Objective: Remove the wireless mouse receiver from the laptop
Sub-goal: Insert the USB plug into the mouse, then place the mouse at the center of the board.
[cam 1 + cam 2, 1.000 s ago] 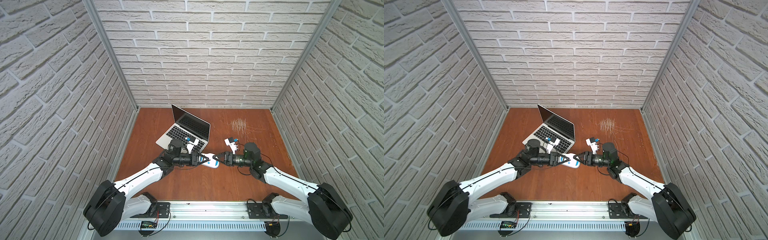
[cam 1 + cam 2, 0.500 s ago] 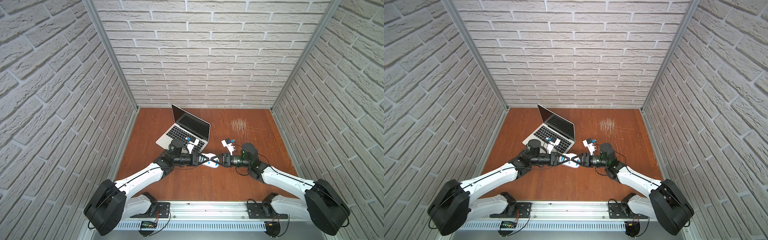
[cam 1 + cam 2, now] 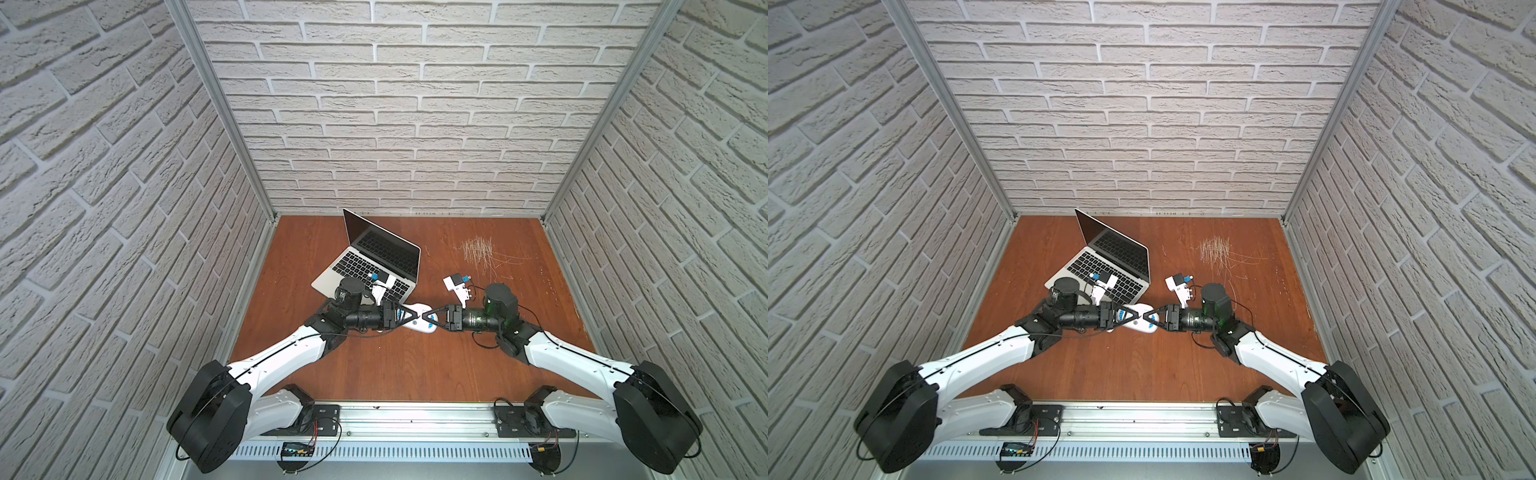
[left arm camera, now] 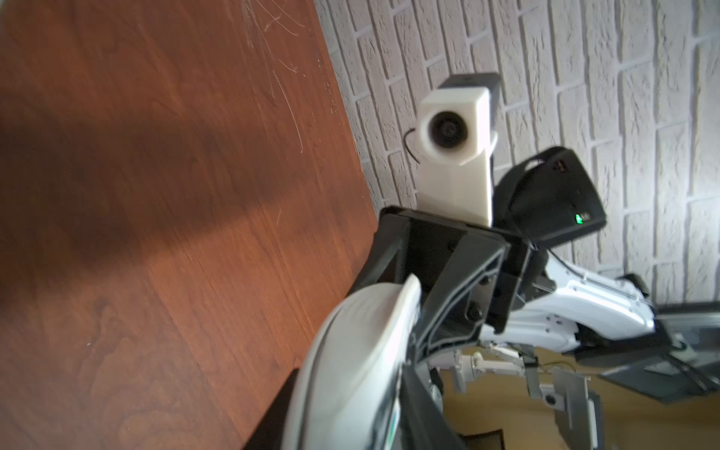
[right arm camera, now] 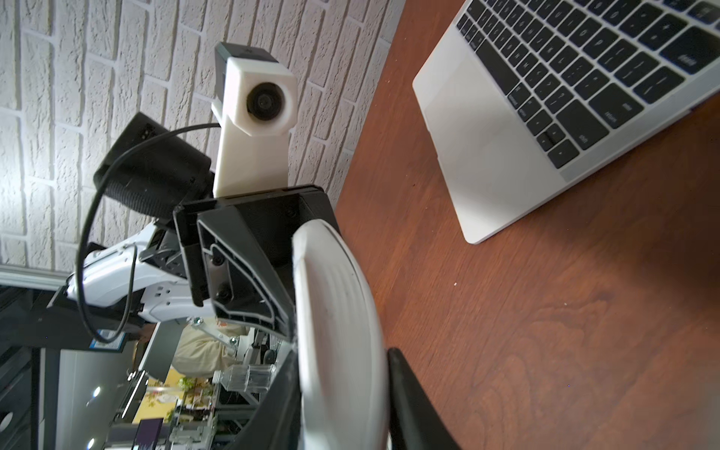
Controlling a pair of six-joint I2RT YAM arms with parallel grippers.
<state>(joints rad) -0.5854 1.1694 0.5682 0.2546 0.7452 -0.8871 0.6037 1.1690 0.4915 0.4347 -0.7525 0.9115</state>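
Note:
The silver-grey laptop (image 3: 365,266) (image 3: 1100,266) stands open on the wooden table, left of centre; its trackpad and keys show in the right wrist view (image 5: 506,156). The wireless mouse receiver shows in no view. A white oval mouse (image 3: 417,310) (image 3: 1139,309) hangs between both grippers, just in front of the laptop's near corner. My right gripper (image 3: 424,318) (image 5: 343,409) is shut on the mouse (image 5: 339,331), one finger on each face. My left gripper (image 3: 417,320) (image 4: 350,409) has the mouse (image 4: 350,370) between its fingers; whether they press on it is unclear.
Pale scratch marks (image 3: 478,249) cover the table at the back right. Brick-pattern walls enclose the table on three sides. A metal rail (image 3: 415,415) with both arm bases runs along the front edge.
My right gripper has moved left to the mouse and its jaws have closed on it. The left arm has stayed in place.

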